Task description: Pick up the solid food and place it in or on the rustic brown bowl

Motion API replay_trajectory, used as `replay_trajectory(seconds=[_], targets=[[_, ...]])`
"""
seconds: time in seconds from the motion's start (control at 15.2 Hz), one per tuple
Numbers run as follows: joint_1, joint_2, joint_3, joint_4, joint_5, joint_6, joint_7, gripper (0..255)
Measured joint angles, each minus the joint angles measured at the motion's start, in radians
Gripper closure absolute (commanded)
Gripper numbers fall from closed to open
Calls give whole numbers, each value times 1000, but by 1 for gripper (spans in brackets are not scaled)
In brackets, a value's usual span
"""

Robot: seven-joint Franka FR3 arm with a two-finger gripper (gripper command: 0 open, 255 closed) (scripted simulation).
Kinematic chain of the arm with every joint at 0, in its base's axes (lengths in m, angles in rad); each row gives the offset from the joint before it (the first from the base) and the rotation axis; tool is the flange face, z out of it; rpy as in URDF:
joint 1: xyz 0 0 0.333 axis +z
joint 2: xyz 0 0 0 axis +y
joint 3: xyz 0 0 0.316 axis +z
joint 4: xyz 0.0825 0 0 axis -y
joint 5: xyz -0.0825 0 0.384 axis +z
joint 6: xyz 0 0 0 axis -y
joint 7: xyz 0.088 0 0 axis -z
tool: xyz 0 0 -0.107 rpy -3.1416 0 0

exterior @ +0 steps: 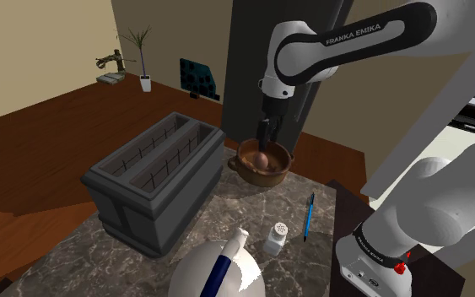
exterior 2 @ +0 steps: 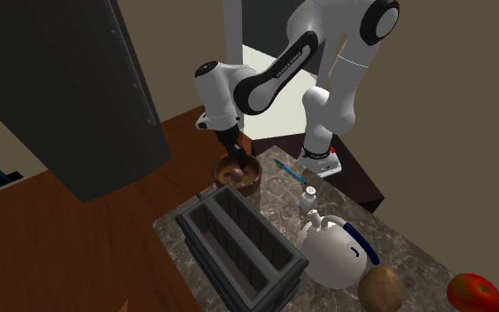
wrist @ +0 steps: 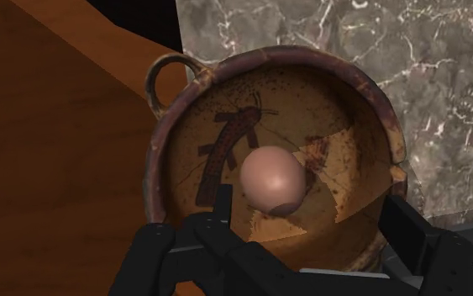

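Egg [wrist: 270,179] lies in the bowl [wrist: 369,84], on its painted floor, between the two fingers of the gripper [wrist: 310,220]. The fingers are spread wide and clasp nothing. One finger [wrist: 222,206] stands just beside the egg, and whether it touches the shell cannot be told. The other finger [wrist: 407,229] is well apart from the egg, out by the bowl's chipped rim. The egg is pale pink-brown and smooth, with a small shadow under the side nearest the fingers.

In the shoulder view the gripper [exterior: 265,135] hangs straight down over the bowl [exterior: 245,166], its tips inside the rim, and the egg [exterior: 263,159] shows just below them. The bowl is brown, with a ring handle on the wall beyond the fingers, and it stands at the far edge of the marble counter [exterior: 227,221].

Away from the fingers, nearer the stand, a dark toaster [exterior: 155,181], a blue pen [exterior: 309,217], a small shaker [exterior: 277,237] and a white kettle [exterior: 218,272] rest on the counter.

In the second exterior view the gripper [exterior 2: 235,153] again points down into the bowl [exterior 2: 251,183].
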Motion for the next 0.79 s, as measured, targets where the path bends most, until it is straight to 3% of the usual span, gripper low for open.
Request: replay_trajectory(seconds=[0.26,0.53,0.79], targets=[[-1,-4,-1,11,-2,-14,1,0],[-9,-25,-12,95,-13,-119,4,0],[-9,-21,-12,108,-14,-130,5,0]])
